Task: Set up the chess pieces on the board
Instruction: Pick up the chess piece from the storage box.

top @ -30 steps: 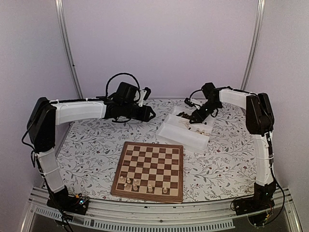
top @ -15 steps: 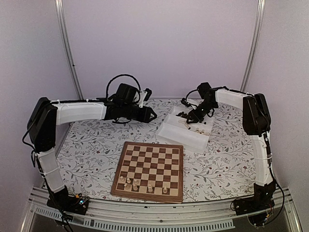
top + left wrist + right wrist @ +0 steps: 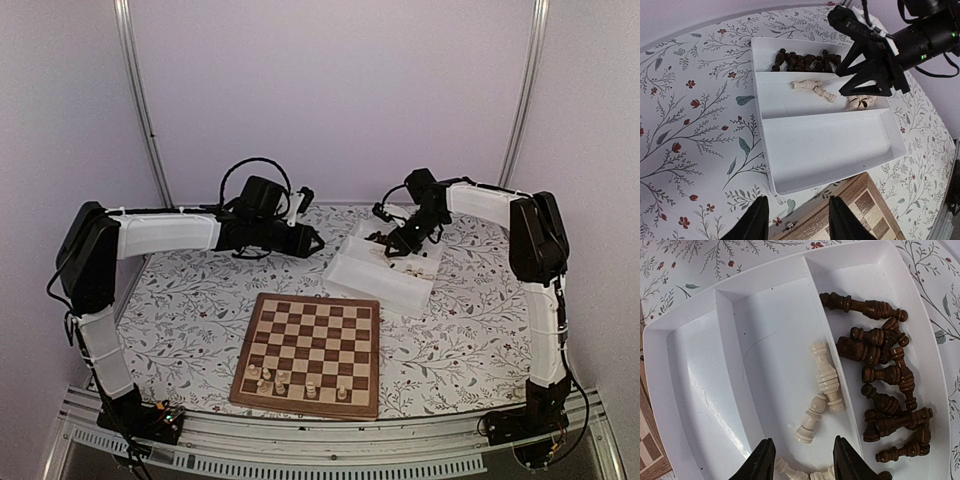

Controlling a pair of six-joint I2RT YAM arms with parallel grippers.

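Observation:
The board point(image 3: 310, 352) lies near the table's front edge, with several pale chess pieces point(image 3: 275, 380) standing on its two nearest rows. Behind it, a white tray point(image 3: 372, 275) holds the rest. In the right wrist view, pale chess pieces point(image 3: 825, 372) lie in the middle compartment and dark ones point(image 3: 880, 390) in the one beside it. My right gripper point(image 3: 802, 455) hangs open just above the pale ones, holding nothing. My left gripper point(image 3: 797, 215) is open and empty over the tablecloth by the tray's near corner and the board's corner point(image 3: 860, 210).
The tray's third compartment point(image 3: 825, 145) holds nothing. A flowered cloth point(image 3: 190, 310) covers the table. Grey walls and two metal posts point(image 3: 140, 100) close the back. My two arms reach toward each other over the far half of the table.
My right gripper has shifted slightly toward the far left over the tray and its jaws have spread a little. The left arm has sunk slightly.

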